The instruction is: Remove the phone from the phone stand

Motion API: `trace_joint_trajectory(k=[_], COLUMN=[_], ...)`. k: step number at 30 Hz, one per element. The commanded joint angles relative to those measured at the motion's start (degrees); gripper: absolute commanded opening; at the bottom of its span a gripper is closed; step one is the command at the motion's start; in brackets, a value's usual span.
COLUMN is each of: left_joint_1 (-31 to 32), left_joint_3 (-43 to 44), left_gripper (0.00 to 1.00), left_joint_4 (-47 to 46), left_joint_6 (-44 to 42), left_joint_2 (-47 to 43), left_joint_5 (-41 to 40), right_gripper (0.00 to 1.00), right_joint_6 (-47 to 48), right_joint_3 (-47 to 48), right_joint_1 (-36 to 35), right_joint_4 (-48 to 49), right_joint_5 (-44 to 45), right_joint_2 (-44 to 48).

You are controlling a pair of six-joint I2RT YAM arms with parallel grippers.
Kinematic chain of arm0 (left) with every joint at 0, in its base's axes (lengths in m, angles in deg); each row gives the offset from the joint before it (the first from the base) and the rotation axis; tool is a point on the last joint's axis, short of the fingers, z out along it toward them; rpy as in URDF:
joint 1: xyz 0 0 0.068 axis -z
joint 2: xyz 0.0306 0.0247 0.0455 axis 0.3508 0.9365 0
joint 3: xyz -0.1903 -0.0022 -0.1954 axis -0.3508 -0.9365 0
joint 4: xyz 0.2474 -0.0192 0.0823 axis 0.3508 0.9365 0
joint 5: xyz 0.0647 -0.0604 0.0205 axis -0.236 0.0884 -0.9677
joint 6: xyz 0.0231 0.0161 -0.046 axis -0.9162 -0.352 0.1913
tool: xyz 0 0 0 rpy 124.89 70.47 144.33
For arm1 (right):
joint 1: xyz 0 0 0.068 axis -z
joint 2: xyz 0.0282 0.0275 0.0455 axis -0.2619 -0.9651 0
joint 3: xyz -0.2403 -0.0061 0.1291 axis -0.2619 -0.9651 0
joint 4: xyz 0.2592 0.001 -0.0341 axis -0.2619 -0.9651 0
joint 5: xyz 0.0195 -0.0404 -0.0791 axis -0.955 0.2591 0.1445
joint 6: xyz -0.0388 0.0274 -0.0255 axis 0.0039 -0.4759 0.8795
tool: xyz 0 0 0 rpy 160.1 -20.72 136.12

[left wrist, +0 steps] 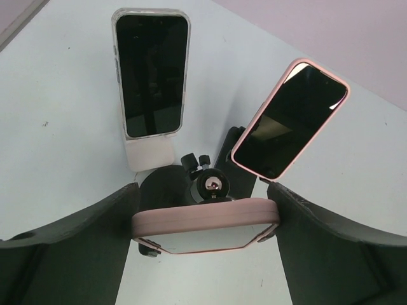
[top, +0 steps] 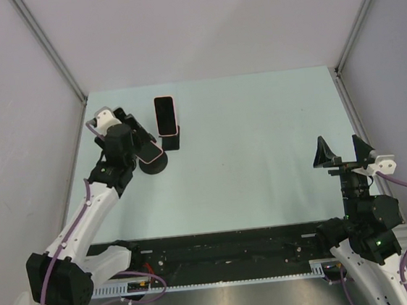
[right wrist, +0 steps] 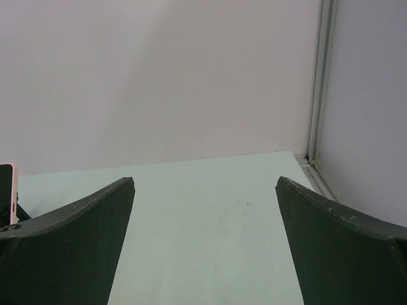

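Observation:
A pink-cased phone (left wrist: 205, 223) lies tilted, screen up, on a black ball-joint stand with a round base (left wrist: 166, 184). My left gripper (left wrist: 206, 222) has one finger against each side edge of this phone and is closing on it. The phone rests against the stand's holder. In the top view the gripper (top: 143, 148) is over the phone (top: 150, 154) and the round base (top: 154, 165) at the left. My right gripper (top: 343, 154) is open and empty at the right, also in its wrist view (right wrist: 205, 184).
A second pink-cased phone (left wrist: 289, 121) stands in a black holder (top: 171, 138) just right of the gripper. A clear-cased phone (left wrist: 151, 73) stands on a white stand (left wrist: 150, 152) to the left. Walls enclose the table's back and sides.

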Motion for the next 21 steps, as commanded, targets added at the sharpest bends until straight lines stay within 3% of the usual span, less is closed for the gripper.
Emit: trace_joint_trajectory(k=[1, 5, 9, 12, 17, 21], left_joint_1=[-0.18, 0.17, 0.52, 0.78, 2.1, 6.83], left_joint_3=[0.06, 0.14, 0.41, 0.84, 1.99, 4.36], left_gripper=[0.83, 0.66, 0.43, 0.32, 0.2, 0.15], left_joint_4=[-0.45, -0.37, -0.19, 0.07, 1.13, 1.74], left_joint_6=[1.12, 0.07, -2.47, -4.93, -10.21, -16.36], left_joint_2=[0.16, -0.98, -3.53, -6.07, -9.15, -9.95], left_joint_5=[0.52, 1.22, 2.8, 5.17, 12.36, 17.82], right_gripper=[1.0, 1.0, 1.0, 1.0, 1.0, 1.0], right_joint_6=[1.03, 1.11, 1.11, 1.11, 1.2, 1.11], right_joint_3=[1.76, 1.77, 1.85, 1.76, 1.77, 1.85], right_joint_1=[-0.48, -0.56, -0.65, -0.74, -0.74, -0.65], right_joint_4=[0.52, 0.43, 0.43, 0.35, 0.44, 0.52], right_joint_5=[0.85, 1.03, 0.94, 0.85, 0.68, 0.24], right_joint_2=[0.7, 0.7, 0.7, 0.7, 0.7, 0.7])
